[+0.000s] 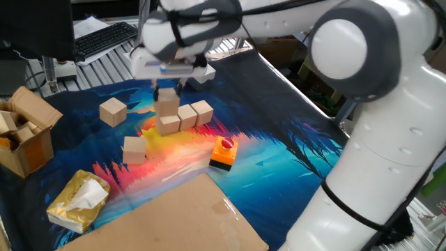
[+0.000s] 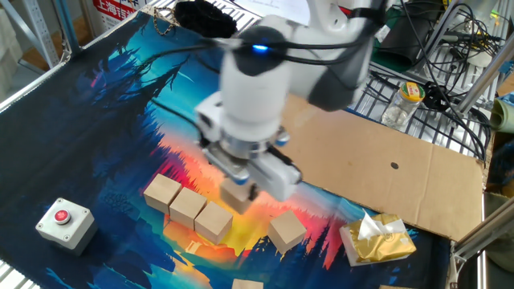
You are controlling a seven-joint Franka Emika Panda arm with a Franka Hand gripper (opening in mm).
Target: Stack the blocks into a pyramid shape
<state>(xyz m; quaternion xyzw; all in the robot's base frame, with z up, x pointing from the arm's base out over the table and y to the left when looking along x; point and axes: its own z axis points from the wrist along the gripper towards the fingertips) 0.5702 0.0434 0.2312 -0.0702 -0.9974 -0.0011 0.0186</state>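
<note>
The gripper (image 1: 167, 90) hangs above the tabletop (image 1: 279, 174), its fingers (image 2: 250, 191) closed on one wooden cube (image 2: 236, 195), which is lifted clear of the surface. In the other fixed view this held cube sits just above the right end of a row of three cubes (image 2: 188, 206) that lie side by side, touching, on the colourful mat (image 2: 104, 112). In one fixed view the held cube (image 1: 166, 106) appears directly over the row's left cube (image 1: 169, 125), though whether they touch cannot be told.

A loose cube (image 2: 287, 230) rests on the mat just right of the row in the other fixed view. In one fixed view another single cube (image 1: 112, 111) lies to the left of the row, well apart. The top of one more cube (image 2: 247, 283) shows at the near edge of the other fixed view.

An orange-and-black box with a red button (image 1: 224, 154) stands to the right of the row in one fixed view. A flat cardboard sheet (image 2: 385, 172) lies beyond, a gold tissue pack (image 2: 377, 238) sits near its corner, and a grey box with a red button (image 2: 64, 221) rests at the near left.
</note>
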